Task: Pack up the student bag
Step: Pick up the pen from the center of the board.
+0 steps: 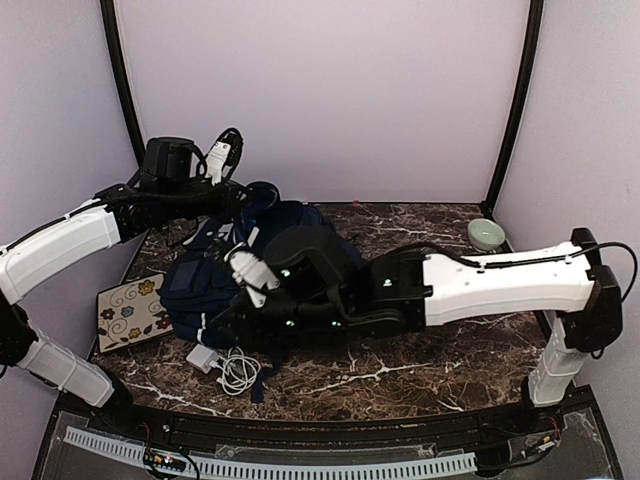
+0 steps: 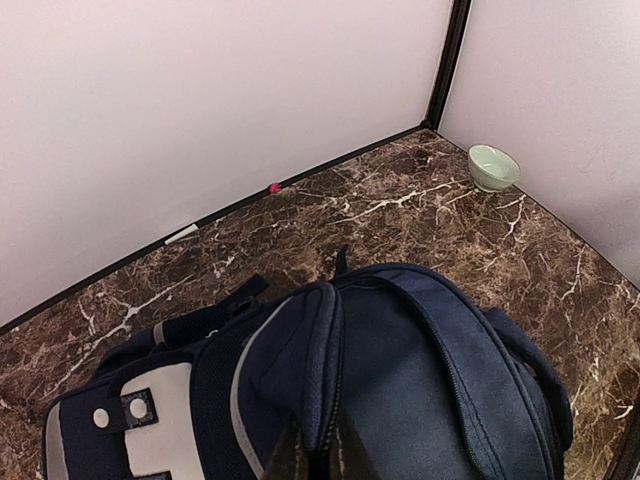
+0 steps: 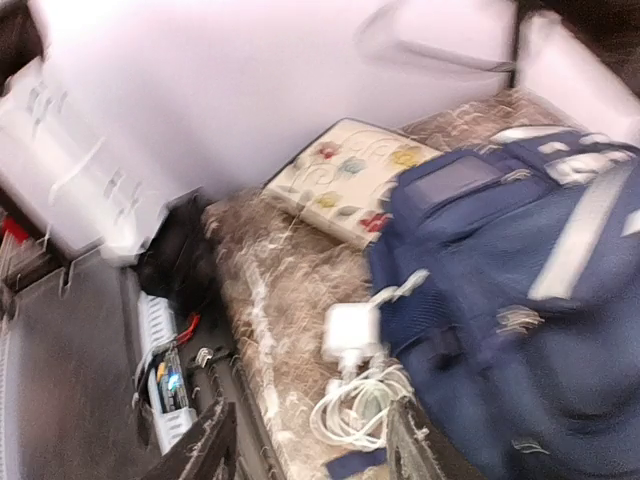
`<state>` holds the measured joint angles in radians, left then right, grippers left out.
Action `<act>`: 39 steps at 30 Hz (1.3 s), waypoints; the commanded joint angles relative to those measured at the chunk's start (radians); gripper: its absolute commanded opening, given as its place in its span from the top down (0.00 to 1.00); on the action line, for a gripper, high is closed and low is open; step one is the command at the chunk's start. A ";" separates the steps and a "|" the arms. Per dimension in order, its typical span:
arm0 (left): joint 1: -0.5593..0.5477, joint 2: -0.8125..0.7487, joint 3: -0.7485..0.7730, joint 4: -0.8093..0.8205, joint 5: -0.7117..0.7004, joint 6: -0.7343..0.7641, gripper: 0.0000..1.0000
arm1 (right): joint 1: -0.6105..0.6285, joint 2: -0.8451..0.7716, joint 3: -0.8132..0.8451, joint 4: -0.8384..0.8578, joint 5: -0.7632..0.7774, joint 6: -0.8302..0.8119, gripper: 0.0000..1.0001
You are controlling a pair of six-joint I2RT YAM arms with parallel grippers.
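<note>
the student bag point(image 1: 215, 285) lies on the left half of the table point(image 1: 430, 375), long axis near-to-far. our left gripper point(image 2: 318, 452) pinches its far rim; our right gripper point(image 3: 310, 445), jaws apart, hovers above the charger point(image 3: 350, 335) by its near end.

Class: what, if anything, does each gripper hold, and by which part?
The left gripper pinches the student bag by a zippered fabric edge near its top. The right gripper stands open, holding nothing.
</note>
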<state>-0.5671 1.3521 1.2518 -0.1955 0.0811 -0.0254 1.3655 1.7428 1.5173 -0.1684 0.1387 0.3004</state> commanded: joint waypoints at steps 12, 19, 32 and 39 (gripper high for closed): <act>0.021 -0.082 0.014 0.162 -0.024 0.020 1.00 | 0.086 0.689 0.661 -0.633 0.172 -0.094 0.76; 0.021 -0.072 0.013 0.163 -0.020 0.018 1.00 | 0.060 0.772 0.730 -0.673 0.203 -0.081 0.74; 0.021 -0.067 0.011 0.163 -0.017 0.019 1.00 | 0.008 0.796 0.751 -0.633 0.098 -0.119 0.71; 0.021 -0.062 0.011 0.164 -0.011 0.018 1.00 | 0.010 0.842 0.813 -0.694 0.103 -0.097 0.61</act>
<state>-0.5644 1.3521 1.2510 -0.1951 0.0834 -0.0219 1.3762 2.5530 2.2868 -0.8253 0.2405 0.1905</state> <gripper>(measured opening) 0.071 0.359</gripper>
